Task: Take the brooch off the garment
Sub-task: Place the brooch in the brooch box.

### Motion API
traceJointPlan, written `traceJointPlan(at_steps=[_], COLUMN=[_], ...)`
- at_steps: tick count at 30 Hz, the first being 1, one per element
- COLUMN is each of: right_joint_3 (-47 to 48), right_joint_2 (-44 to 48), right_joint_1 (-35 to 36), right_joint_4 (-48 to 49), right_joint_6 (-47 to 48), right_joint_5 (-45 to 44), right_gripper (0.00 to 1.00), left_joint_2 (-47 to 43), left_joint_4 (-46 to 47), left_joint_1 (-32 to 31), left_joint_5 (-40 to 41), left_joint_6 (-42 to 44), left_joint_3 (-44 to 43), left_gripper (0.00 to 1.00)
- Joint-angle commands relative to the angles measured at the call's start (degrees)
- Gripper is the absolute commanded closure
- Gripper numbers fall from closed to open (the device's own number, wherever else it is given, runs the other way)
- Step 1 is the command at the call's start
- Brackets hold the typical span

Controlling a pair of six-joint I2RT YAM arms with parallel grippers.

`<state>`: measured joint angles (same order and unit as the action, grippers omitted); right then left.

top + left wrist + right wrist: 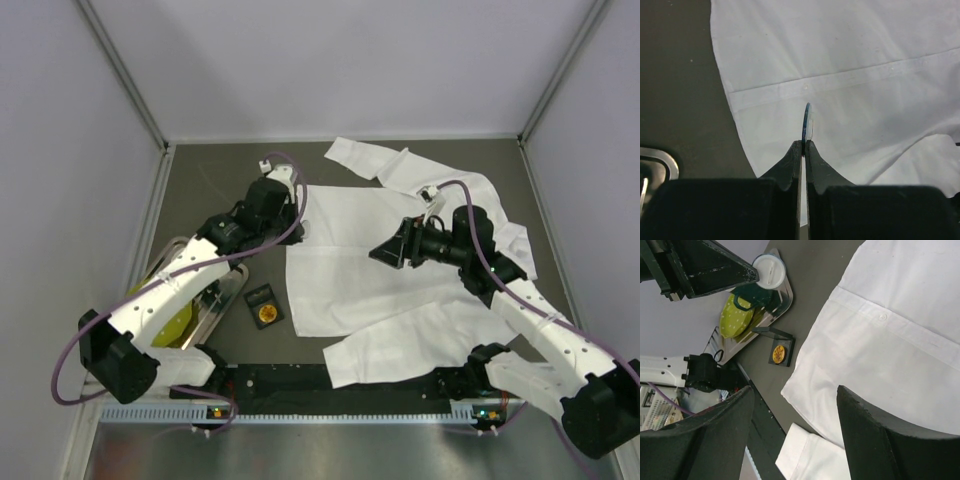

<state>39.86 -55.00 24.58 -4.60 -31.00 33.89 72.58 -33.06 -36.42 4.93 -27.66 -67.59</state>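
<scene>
1. Left fingers (790, 165) are pinched almost shut on a thin round disc, blue-edged and seen edge-on. Reads as the brooch (807, 122). It is already held in the air, well clear of the cloth.
2. Brooch is mid-frame in the left wrist view, over the white shirt (850, 60), just below the button placket. Its pin is free of the cloth.
3. Right fingers (715, 435) are spread wide, holding nothing, hovering over the shirt body.
4. The right wrist view shows the upper-left clutter: a small black case (781, 353) with an orange disc on the bench (810, 290), and a tray (788, 292) beyond it.
5. Top view gives the layout: shirt spread flat, one arm in from each side. Brooch is too small to make out there.
</scene>
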Motion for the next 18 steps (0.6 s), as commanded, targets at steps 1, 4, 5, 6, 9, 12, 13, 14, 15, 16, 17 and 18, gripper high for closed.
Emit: traceJointPlan(at_steps=[1, 4, 5, 6, 9, 12, 13, 14, 15, 16, 17, 18], right_joint_3=[1.5, 1.4, 1.4, 1.3, 1.4, 1.5, 1.5, 1.5, 1.5, 1.4, 1.3, 1.3], right_joint_2=[0.8, 0.9, 0.9, 0.9, 0.8, 0.9, 0.9, 0.9, 0.9, 0.9, 0.8, 0.6], right_joint_1=[-0.1, -0.2, -0.1, -0.1, -0.1, -0.1, -0.1, -0.1, -0.1, -0.1, -0.2, -0.1], right_joint_4=[-0.5, -0.5, -0.5, -0.5, -0.5, -0.6, -0.6, -0.6, -0.6, -0.5, -0.6, -0.5], right_joint_6=[1.0, 1.0, 1.2, 1.1, 1.2, 1.1, 1.1, 1.1, 1.1, 1.0, 1.1, 0.9], right_joint_5=[-0.5, -0.5, -0.5, -0.6, -0.5, -0.4, -0.4, -0.5, -0.5, -0.6, -0.7, -0.7], right_gripper=[0.33, 0.33, 0.33, 0.33, 0.33, 0.33, 0.33, 0.33, 0.33, 0.33, 0.33, 0.33], left_joint_2=[0.2, -0.1, -0.2, -0.2, -0.4, -0.4, -0.2, -0.2, -0.2, -0.2, -0.2, -0.3], left_joint_4=[-4.7, -6.0, -6.3, -6.5, -7.0, -6.9, -6.9, -6.9, -6.8, -6.8, -6.8, -6.7], left_joint_1=[0.2, 0.2, 0.2, 0.2, 0.3, 0.2, 0.2, 0.3, 0.2, 0.2, 0.2, 0.3], left_joint_5=[6.6, 9.7, 10.7, 11.2, 12.3, 12.2, 12.3, 12.3, 12.3, 12.2, 12.3, 12.3], left_joint_6=[3.5, 4.4, 4.5, 4.6, 4.5, 4.5, 4.5, 4.4, 4.4, 4.4, 4.3, 4.3], left_joint_3=[-1.8, -1.4, -1.4, -1.5, -1.2, -0.9, -0.7, -0.6, -0.5, -0.4, -0.4, -0.3], left_gripper=[1.0, 1.0, 1.0, 1.0, 1.0, 1.0, 1.0, 1.0, 1.0, 1.0, 1.0, 1.0])
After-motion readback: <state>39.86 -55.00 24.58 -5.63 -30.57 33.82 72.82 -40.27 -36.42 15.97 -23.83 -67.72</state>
